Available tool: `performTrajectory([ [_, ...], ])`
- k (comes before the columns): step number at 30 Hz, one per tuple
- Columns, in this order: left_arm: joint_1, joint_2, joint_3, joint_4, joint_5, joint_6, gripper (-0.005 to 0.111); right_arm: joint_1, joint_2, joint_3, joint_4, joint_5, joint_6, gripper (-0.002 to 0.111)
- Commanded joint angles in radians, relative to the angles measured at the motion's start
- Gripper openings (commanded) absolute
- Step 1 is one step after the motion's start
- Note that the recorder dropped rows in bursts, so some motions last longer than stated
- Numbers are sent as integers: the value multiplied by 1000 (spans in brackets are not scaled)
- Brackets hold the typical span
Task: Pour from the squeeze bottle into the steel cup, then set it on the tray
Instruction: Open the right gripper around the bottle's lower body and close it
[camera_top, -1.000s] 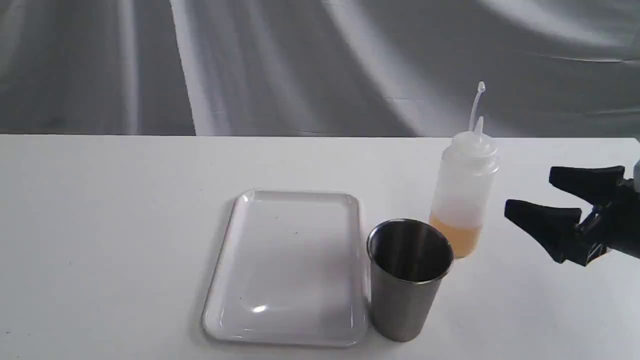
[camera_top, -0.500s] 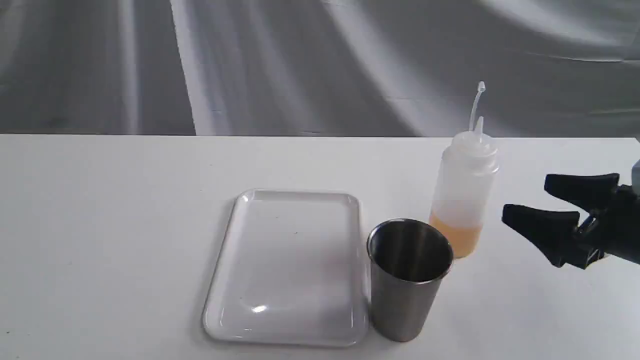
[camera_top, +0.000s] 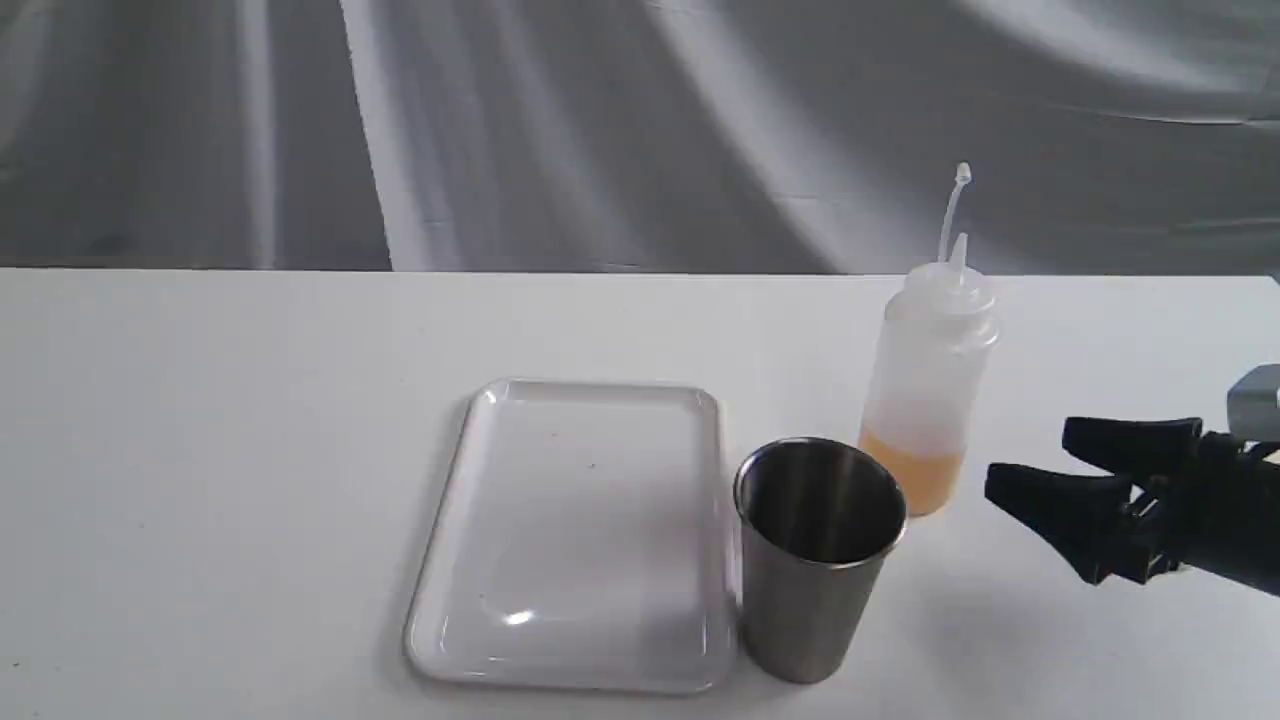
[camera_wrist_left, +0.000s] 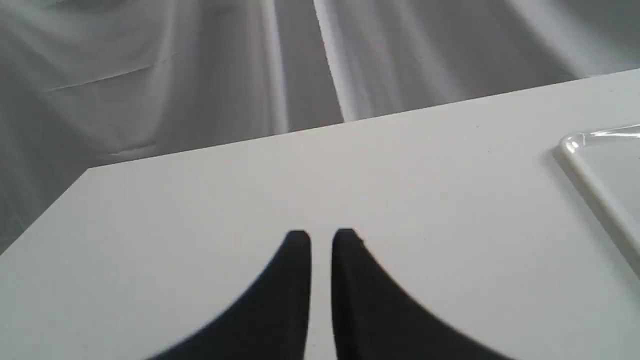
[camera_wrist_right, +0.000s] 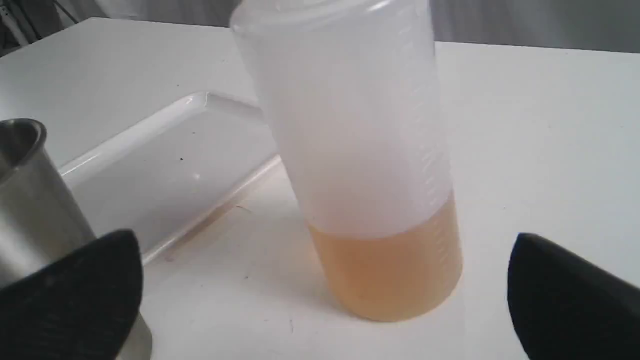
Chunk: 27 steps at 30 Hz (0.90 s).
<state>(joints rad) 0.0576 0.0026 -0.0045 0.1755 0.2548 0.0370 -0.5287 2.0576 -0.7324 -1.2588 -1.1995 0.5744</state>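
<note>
The squeeze bottle (camera_top: 928, 385) stands upright on the white table, amber liquid in its bottom part, cap strap sticking up. Just in front and left of it stands the steel cup (camera_top: 818, 556), upright and dark inside. The tray (camera_top: 580, 530) lies flat to the cup's left, nothing on it. My right gripper (camera_top: 1030, 460) hovers open to the right of the bottle, near the table, apart from it. In the right wrist view the bottle (camera_wrist_right: 370, 165) sits ahead between the spread fingers, with the cup (camera_wrist_right: 35, 200) at the left edge and the tray (camera_wrist_right: 165, 165) beyond. My left gripper (camera_wrist_left: 321, 240) is shut over bare table.
A grey draped cloth (camera_top: 600, 130) hangs behind the table's far edge (camera_top: 400, 271). In the left wrist view a corner of the tray (camera_wrist_left: 600, 170) shows off to one side, and the table's corner (camera_wrist_left: 90, 172) is in view.
My right gripper has dropped lower toward the table and edged slightly left toward the bottle, still open. Bottle, cup and tray have not moved.
</note>
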Motion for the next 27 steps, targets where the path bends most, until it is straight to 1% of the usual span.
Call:
performTrajectory([
  [1, 2, -3, 4, 0, -15, -8, 8, -2, 12, -2, 11, -22, -54, 98],
  [5, 2, -3, 4, 0, -15, -8, 8, -2, 33, -2, 11, -22, -178, 98],
  [9, 2, -3, 4, 0, -15, -8, 8, -2, 44, -2, 13, -22, -243, 99],
  [12, 2, -3, 4, 0, -15, -8, 8, -2, 44, -6, 13, -22, -295, 105],
  [15, 2, -3, 4, 0, -15, -5, 8, 3, 44, -35, -6, -22, -293, 105],
  [19, 2, -3, 4, 0, -15, -5, 8, 19, 44, -98, -46, -22, -226, 105],
  [24, 2, -3, 4, 0, -15, -5, 8, 19, 44, -130, -31, -14, -236, 105],
  [27, 2, -3, 4, 0, -15, -8, 8, 21, 44, -130, -29, 6, -287, 105],
])
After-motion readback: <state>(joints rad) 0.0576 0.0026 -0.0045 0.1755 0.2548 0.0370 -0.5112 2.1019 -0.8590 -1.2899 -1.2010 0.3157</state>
